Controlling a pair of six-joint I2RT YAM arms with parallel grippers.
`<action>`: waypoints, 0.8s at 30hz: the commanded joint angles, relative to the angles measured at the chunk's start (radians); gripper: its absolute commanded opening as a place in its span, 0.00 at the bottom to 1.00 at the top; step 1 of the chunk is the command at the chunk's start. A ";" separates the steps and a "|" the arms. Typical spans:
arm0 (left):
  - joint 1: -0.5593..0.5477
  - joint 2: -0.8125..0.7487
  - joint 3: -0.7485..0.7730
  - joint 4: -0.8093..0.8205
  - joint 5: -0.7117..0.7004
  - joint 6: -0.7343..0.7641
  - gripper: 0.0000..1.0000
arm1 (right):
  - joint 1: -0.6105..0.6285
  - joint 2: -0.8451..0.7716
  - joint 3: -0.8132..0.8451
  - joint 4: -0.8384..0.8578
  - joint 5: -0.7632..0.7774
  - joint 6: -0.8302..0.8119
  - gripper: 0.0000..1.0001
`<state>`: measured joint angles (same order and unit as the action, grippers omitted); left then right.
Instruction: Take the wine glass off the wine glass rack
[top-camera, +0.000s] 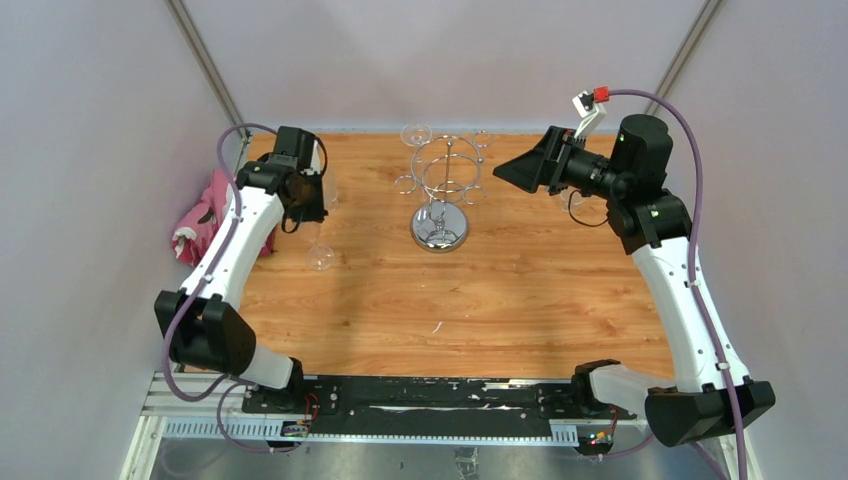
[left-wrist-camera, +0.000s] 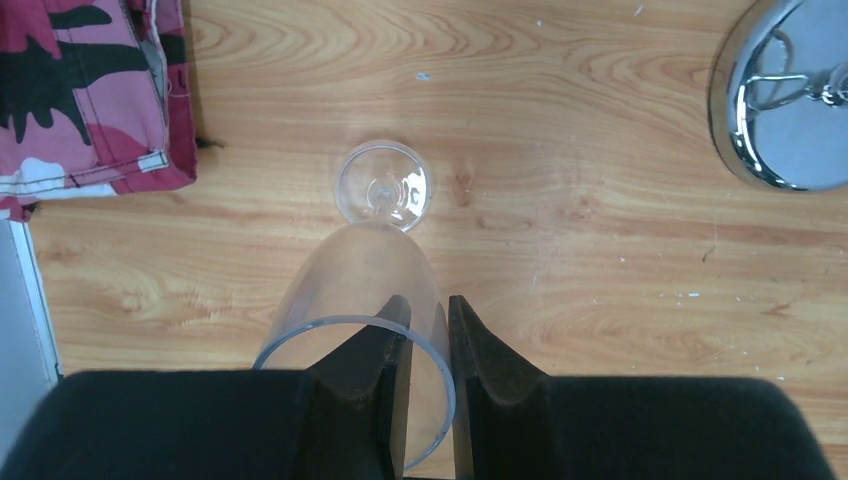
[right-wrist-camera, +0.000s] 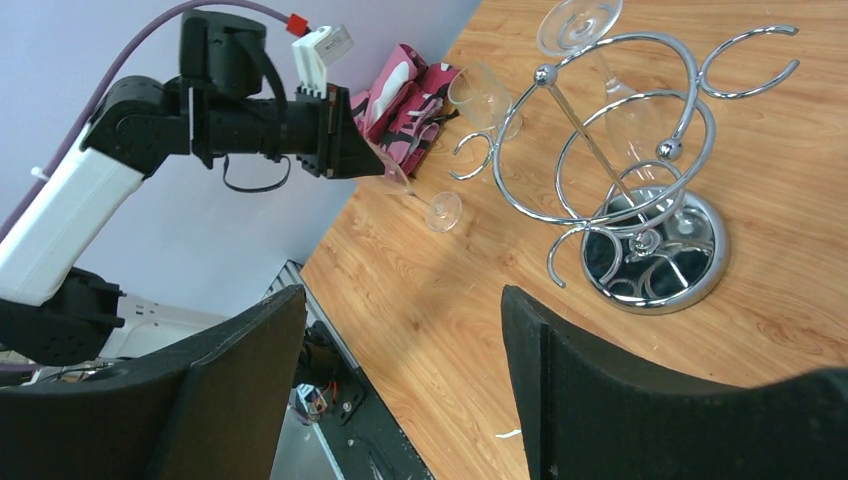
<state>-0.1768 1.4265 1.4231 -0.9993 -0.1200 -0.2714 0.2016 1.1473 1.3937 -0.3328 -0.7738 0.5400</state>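
Pinching the clear stemmed wine glass (left-wrist-camera: 360, 270) by its bowl wall with the left hand (left-wrist-camera: 428, 300), one finger inside the rim and one outside. Probably the only firm hold on such a thin bowl. Holding it tilted, foot down, low over the wooden desk (top-camera: 520, 290); touching or not, cannot tell. Off the loops and well left of the shiny chrome wire wine glass rack (top-camera: 440, 228). Hovering the right hand (right-wrist-camera: 400, 300) beside the rack, spread wide and empty, likely just out of the way. Setting down and letting go probably next.

Bare tabletop (top-camera: 500, 300) around the wine glass rack (top-camera: 440, 226)
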 joint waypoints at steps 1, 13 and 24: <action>0.025 0.073 0.056 0.056 0.005 0.031 0.00 | -0.013 0.001 -0.012 -0.004 0.001 -0.020 0.75; 0.036 0.137 0.066 0.072 0.035 0.024 0.02 | -0.020 0.012 -0.024 0.007 0.003 -0.018 0.75; 0.036 0.050 0.083 0.028 0.034 0.032 0.26 | -0.024 0.020 -0.031 0.026 -0.015 0.000 0.75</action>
<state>-0.1463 1.5429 1.4860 -0.9421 -0.0921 -0.2577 0.1944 1.1702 1.3746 -0.3290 -0.7750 0.5335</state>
